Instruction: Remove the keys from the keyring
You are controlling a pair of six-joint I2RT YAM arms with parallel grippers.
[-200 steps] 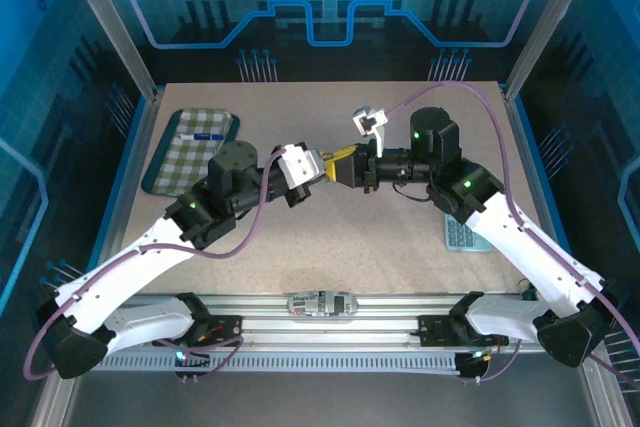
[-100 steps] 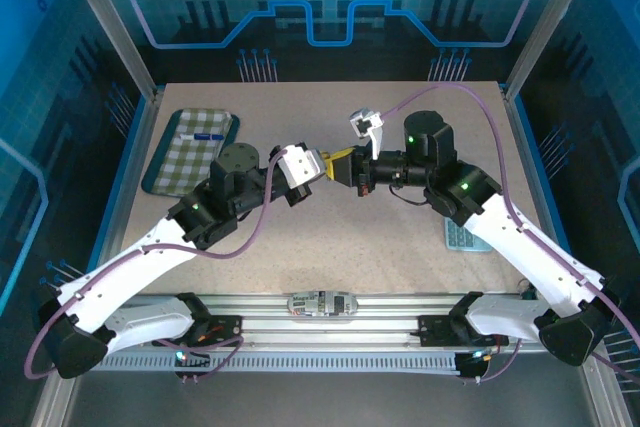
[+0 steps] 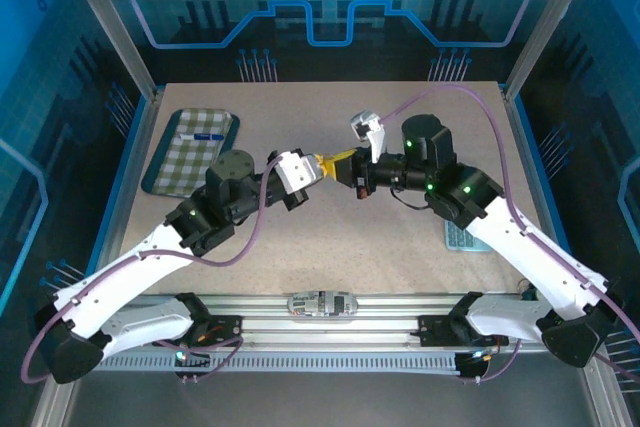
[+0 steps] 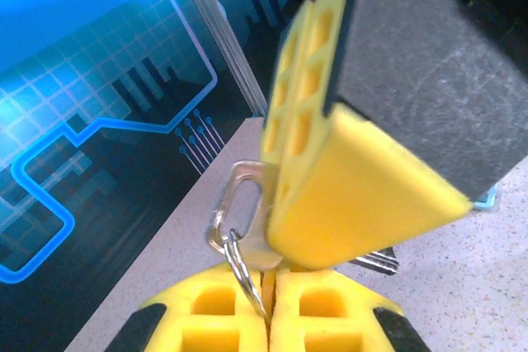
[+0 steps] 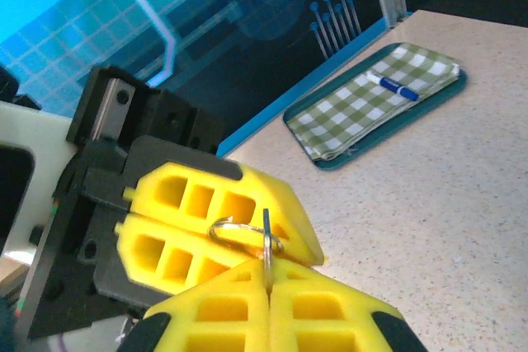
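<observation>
Most of the keys (image 4: 375, 262) sit hidden behind the right fingers (image 4: 346, 195). The keyring (image 4: 233, 204) is partly covered where fingers pinch it. From above, both are too small to discern.

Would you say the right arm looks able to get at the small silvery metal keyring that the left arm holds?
Probably yes: the right arm's fingers are shut on part of the small silvery metal keyring, tip to tip with the left arm's fingers, which pinch its wire loop. Nothing lies between them.
</observation>
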